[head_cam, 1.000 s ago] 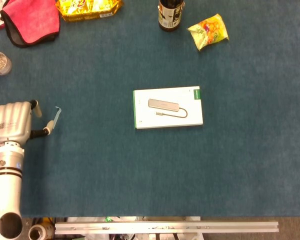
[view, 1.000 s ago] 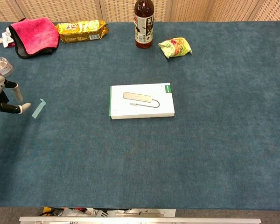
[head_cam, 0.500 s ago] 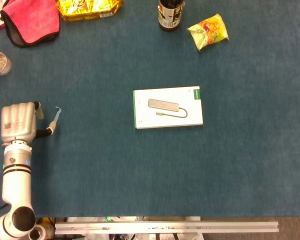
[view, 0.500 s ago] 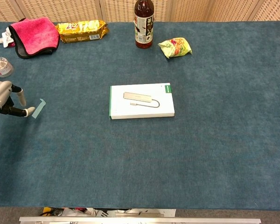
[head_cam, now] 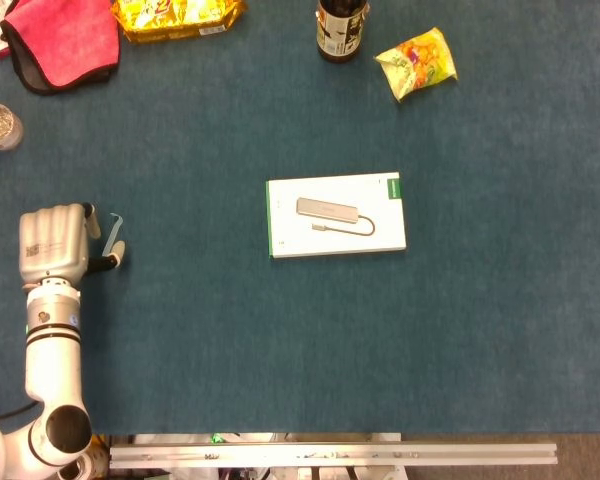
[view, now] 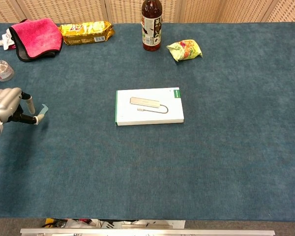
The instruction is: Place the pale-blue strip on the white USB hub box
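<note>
Left hand (head_cam: 53, 246) sits at the far left edge of the blue table (head_cam: 280, 330), forearm running down toward the near edge. It has shifted right and slightly toward the strip versus 1 s ago; in chest view (view: 5, 105) more of the knuckles are now in frame. Fingers are curled in, thumb tip reaching right. The pale-blue strip (head_cam: 115, 228) is just at the fingertips: in chest view (view: 42, 112) thumb tip is at its lower end, the finger stands apart and neither is closing yet, contact likely, but it is not pinched. The strip has not visibly moved from its earlier spot; it lies on the cloth, well left of the target.

Behind the hand, at the far-left rim: small clear jar (view: 1, 71), then the pink cloth (view: 35, 37) and the yellow snack pack (view: 86, 32) along the back edge. All unchanged.

Centre: white USB hub box (head_cam: 336, 215) lies flat, green edge on its left side, nothing on top, same pose as before (view: 149, 106).

Back centre: dark bottle (view: 151, 24) upright. Right of it, a crumpled yellow-green snack bag (view: 184, 49). Both unchanged.

Right hand appears in neither view.
</note>
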Robot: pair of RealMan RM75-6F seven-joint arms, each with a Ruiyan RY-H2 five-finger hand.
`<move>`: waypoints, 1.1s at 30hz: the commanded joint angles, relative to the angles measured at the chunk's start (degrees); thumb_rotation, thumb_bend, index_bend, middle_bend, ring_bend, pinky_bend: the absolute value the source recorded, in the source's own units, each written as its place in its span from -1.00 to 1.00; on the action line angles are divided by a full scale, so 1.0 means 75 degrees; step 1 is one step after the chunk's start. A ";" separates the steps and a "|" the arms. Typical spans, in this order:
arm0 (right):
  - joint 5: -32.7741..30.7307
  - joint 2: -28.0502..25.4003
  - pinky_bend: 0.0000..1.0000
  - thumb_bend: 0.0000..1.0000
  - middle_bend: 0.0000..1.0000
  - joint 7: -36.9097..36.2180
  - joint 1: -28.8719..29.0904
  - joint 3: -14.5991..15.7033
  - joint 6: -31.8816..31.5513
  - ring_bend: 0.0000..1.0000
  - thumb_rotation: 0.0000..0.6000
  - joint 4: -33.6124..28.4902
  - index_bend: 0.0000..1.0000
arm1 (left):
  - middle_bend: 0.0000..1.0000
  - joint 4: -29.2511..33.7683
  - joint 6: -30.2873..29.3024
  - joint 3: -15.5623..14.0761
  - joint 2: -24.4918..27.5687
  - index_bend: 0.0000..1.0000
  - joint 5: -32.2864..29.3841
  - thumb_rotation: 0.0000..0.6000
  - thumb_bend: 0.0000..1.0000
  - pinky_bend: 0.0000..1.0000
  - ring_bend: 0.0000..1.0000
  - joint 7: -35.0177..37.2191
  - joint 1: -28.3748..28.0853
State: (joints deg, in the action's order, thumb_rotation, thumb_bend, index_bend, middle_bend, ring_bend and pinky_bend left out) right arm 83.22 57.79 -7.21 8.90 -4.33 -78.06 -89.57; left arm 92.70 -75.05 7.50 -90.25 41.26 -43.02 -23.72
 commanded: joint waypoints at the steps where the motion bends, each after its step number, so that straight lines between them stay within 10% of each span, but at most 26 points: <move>1: -0.0010 -0.0008 -0.19 -0.48 -0.11 -0.0006 -0.0006 0.0006 0.0011 -0.24 0.68 -0.0001 -0.47 | 0.98 -0.0085 -0.0028 0.0006 -0.0087 0.00 -0.0034 0.20 -0.50 1.00 1.00 -0.0027 -0.0024; 33: -0.0097 -0.0070 -0.19 -0.48 -0.11 0.0081 -0.0071 0.0006 0.0052 -0.24 0.68 -0.0066 -0.47 | 0.99 -0.0557 0.0200 0.0237 -0.0420 0.11 -0.0342 0.65 -0.50 1.00 1.00 0.0247 -0.0169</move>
State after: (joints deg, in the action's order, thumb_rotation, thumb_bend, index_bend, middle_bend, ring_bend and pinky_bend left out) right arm 82.49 57.27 -6.61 8.37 -4.28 -77.67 -90.06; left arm 88.52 -73.55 9.27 -93.40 38.71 -41.17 -24.98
